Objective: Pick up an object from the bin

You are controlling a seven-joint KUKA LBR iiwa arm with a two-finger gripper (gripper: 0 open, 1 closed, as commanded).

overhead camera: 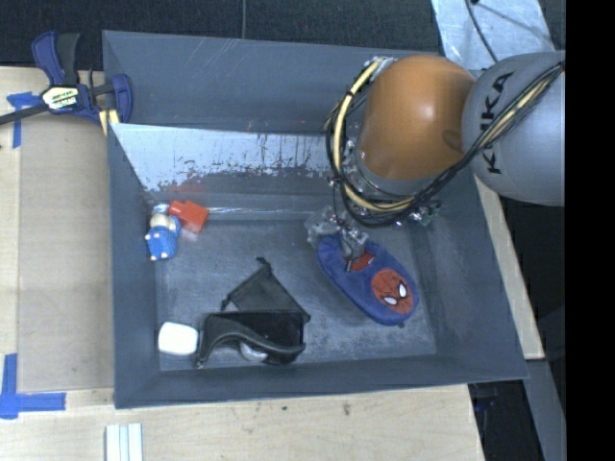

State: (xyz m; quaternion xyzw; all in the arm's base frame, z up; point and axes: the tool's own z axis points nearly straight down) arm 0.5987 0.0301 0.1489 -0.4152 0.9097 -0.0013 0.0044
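Arm's pincer [348, 241] low over blue Spider-Man slipper [381, 293] at right of bin [221, 154], black pouch [258, 323] and white block [178, 339] lower left

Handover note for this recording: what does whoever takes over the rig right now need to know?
Gripper: down in the bin, at the upper-left end of the blue slipper, right of centre. Grasp cannot be confirmed.
Others: black shoe at the front, white block front left, small blue toy at the left.
Done: arm placed at the slipper.
Left: secure a grasp and lift; the slipper lies on the floor.
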